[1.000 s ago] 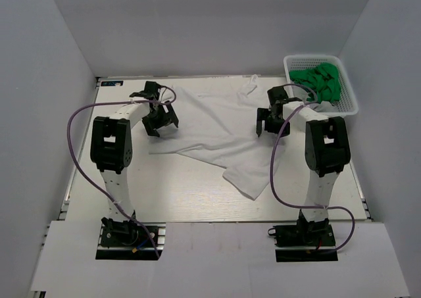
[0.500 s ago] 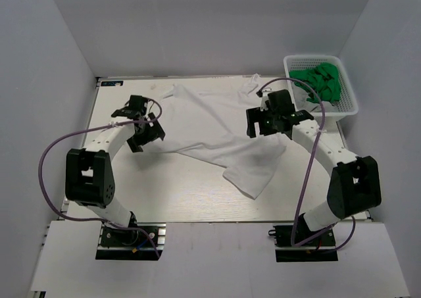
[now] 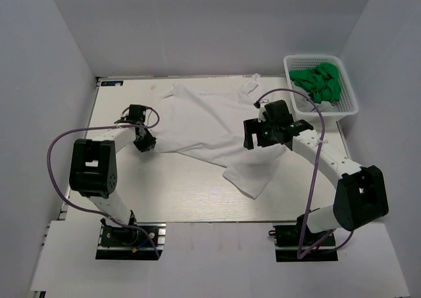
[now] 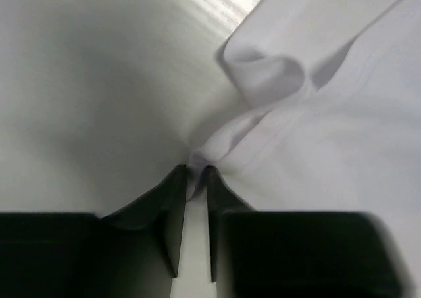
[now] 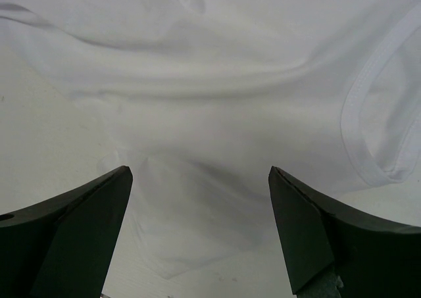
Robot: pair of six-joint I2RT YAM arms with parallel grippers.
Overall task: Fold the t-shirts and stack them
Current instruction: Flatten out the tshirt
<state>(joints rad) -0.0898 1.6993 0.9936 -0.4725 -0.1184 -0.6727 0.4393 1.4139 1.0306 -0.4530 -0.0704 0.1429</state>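
- Since the earlier top frame: left hand [image 3: 143, 142] has dropped to the shirt's [image 3: 210, 124] left edge and its fingers have drawn in from wide; right hand [image 3: 260, 137] has slid slightly toward the near left, fingers as wide as before.
- Top view: white shirt lies spread and rumpled on the table [image 3: 177, 193], from the far middle down to a corner near the table's centre front.
- Top view: left hand sits at the shirt's left edge; right hand is over the shirt's right part.
- Top view: white basket [image 3: 350, 94] at the far right corner holds green cloth [image 3: 319, 81], well apart from the left hand.
- Left wrist view: left hand [image 4: 196, 172] has its fingers [image 4: 168, 206] nearly together, pinching a small puckered fold of the shirt [image 4: 316, 133] edge. Cloth fans out to the right; bare table [image 4: 85, 81] to the left.
- Right wrist view: right hand [image 5: 197, 179] has its fingers [image 5: 85, 212] wide apart, nothing between them, above wrinkled shirt [image 5: 230, 81].
- Right wrist view: a stitched hem [image 5: 358, 124] curves at the right; a strip of table [image 5: 33, 133] shows at the left.
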